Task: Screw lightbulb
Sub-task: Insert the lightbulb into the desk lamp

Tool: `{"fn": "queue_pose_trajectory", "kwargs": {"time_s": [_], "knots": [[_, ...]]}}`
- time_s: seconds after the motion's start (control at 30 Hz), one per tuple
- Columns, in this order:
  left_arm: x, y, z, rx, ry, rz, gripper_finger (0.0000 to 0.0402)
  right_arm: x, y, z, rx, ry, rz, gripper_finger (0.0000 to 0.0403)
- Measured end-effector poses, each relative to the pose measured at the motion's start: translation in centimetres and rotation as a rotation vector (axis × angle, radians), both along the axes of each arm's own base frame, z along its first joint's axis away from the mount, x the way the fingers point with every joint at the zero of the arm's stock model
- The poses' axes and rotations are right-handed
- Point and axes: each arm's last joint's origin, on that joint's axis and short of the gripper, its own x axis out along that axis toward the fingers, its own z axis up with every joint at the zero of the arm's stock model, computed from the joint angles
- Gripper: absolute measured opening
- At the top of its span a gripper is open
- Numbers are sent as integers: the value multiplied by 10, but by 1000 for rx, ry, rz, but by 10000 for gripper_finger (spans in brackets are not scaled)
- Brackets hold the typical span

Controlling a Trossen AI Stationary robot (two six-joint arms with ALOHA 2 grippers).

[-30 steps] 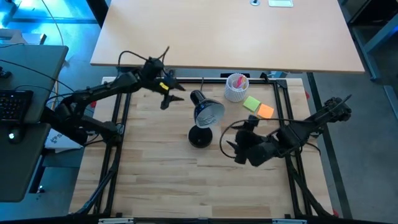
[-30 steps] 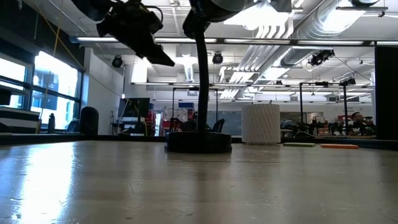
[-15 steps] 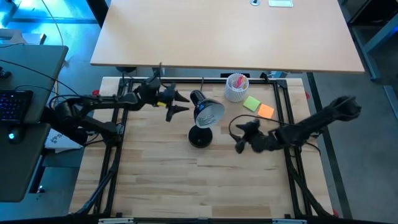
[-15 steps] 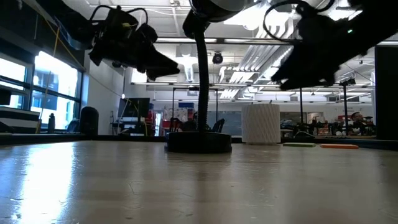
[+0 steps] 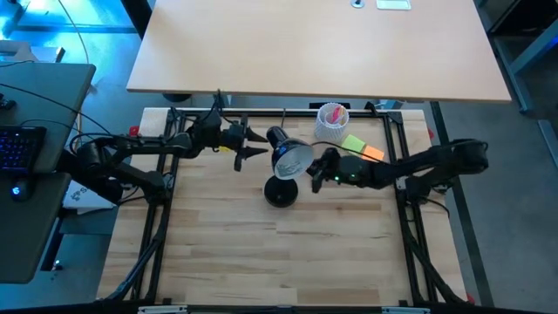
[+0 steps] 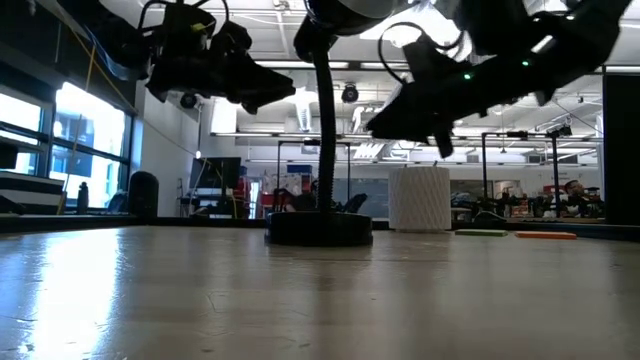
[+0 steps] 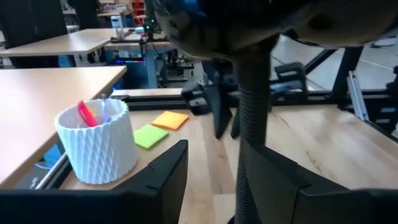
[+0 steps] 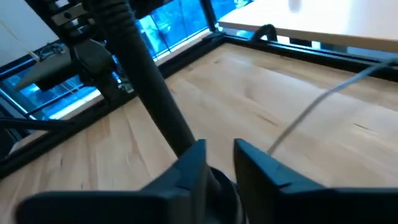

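A black desk lamp stands mid-table on its round base (image 5: 279, 194), its ribbed neck (image 6: 323, 130) rising to the head (image 5: 293, 157), whose pale open face looks up. The lightbulb does not show as a separate thing in any view. My left gripper (image 5: 260, 145) hangs left of the head, fingers level and pointing toward the table's right. It is open, with the neck (image 7: 252, 118) just ahead of its fingertips. My right gripper (image 5: 316, 171) reaches in from the right, beside the head's rim. Its fingers (image 8: 193, 163) stand a narrow gap apart. My left gripper has the lamp's neck close before its tips; I cannot tell whether a finger touches it. My right gripper is close against the lamp's head, and a dark rounded part (image 8: 217, 182) shows in the gap; I cannot tell whether the fingers touch it.
A white ribbed cup (image 5: 331, 122) with a pink thing inside stands at the far side, right of the lamp. A green note (image 5: 352, 145) and an orange note (image 5: 372, 155) lie beside it. Black frame rails (image 5: 166, 174) border the table. The near half of the wooden top is bare.
My right gripper has swung from the table's right near part toward the far left and down, ending beside the lamp's head. My left gripper has moved toward the table's right and slightly down, closing in on the lamp's neck. The lamp has kept still.
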Motion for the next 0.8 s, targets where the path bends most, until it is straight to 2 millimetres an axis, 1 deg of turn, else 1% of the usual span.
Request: {"fn": "queue_pose_trajectory", "kwargs": {"time_s": [0.17, 0.23, 0.4, 0.5, 0.67, 0.8], "knots": [[2, 1, 8, 8, -41, -17, 136, 27, -2, 2, -47, 19, 24, 12], [3, 1, 13, 12, -53, -43, 133, 35, -3, 3, -56, 19, 16, 4], [6, 1, 20, 23, -64, -66, 127, 46, -6, 5, -53, 12, 3, 8], [6, 2, 21, 29, -61, -65, 127, 47, -6, 2, -56, 35, 11, 2], [6, 2, 18, 15, -35, -52, 127, 41, -6, 0, -66, 126, -3, 2], [-2, 1, 19, -3, 30, -18, 126, 36, -6, -4, -92, 212, -21, 2]]}}
